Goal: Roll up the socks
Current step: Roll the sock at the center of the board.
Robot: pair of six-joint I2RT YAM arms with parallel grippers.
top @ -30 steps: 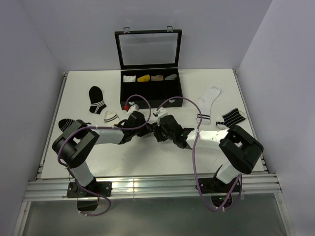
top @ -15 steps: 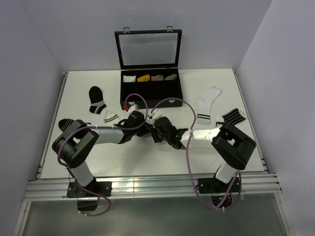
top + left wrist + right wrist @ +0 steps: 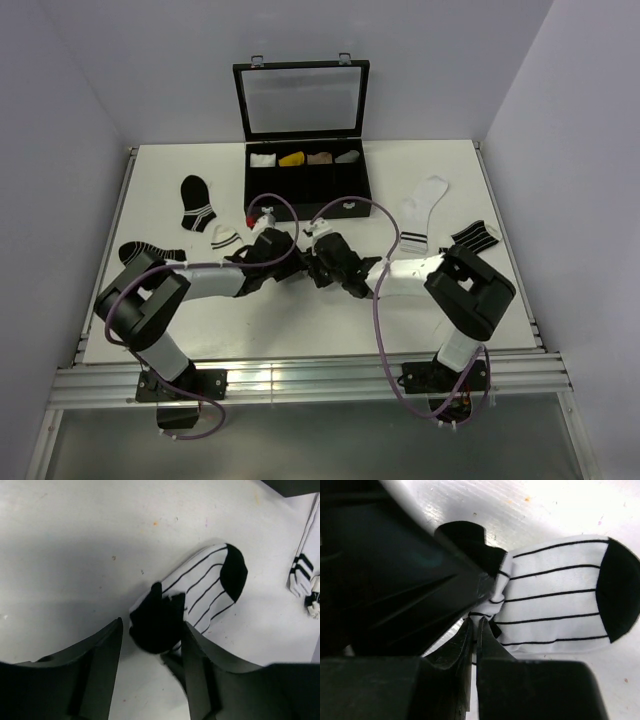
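A white sock with thin black lengthwise lines and a black toe point(image 3: 210, 587) lies flat on the table, its black cuff end point(image 3: 155, 622) folded up. My left gripper point(image 3: 150, 650) is open and straddles that black fold, with a gap on its left side. My right gripper point(image 3: 475, 627) is shut on the sock point(image 3: 555, 595), pinching white fabric at the folded edge right next to the left gripper's finger. In the top view both grippers point(image 3: 290, 262) point(image 3: 318, 266) meet at the table's middle and hide the sock.
A black compartment case point(image 3: 305, 180) with its lid up stands behind. A small white-and-black bundle point(image 3: 224, 238) and black socks point(image 3: 197, 205) point(image 3: 135, 250) lie left. A white sock with black bands point(image 3: 420, 212) and a black striped sock point(image 3: 472, 238) lie right.
My left gripper has opened and let go of the sock's fold. My right gripper has moved left onto the sock and shut on its edge.
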